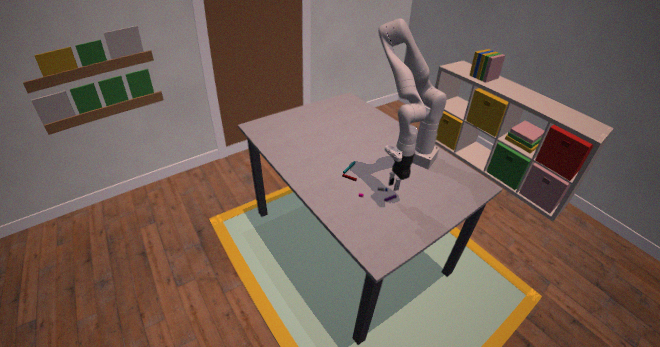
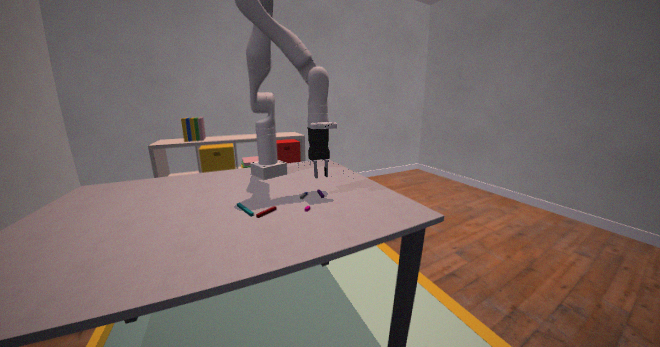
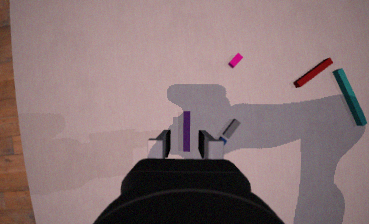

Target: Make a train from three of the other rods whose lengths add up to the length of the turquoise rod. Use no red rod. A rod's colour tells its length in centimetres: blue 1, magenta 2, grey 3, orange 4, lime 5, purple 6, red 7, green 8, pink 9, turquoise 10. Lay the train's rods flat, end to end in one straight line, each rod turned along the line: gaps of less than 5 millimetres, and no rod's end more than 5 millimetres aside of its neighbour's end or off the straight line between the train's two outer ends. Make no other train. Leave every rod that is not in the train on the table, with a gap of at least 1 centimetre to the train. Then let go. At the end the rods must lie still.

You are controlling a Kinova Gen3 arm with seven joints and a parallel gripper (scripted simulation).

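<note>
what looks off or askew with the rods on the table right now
Nothing is damaged. The grey rod and blue rod lie end to end but slanted against the purple rod, which sits apart between the open claw fingers, not yet in line with them. The magenta rod lies alone.

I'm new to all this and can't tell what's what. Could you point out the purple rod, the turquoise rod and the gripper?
purple rod (image 3: 186, 131), wrist view, middle of its length.
turquoise rod (image 3: 349, 96), wrist view, middle of its top face.
gripper (image 3: 186, 142), wrist view, midway between its fingertips.
</note>
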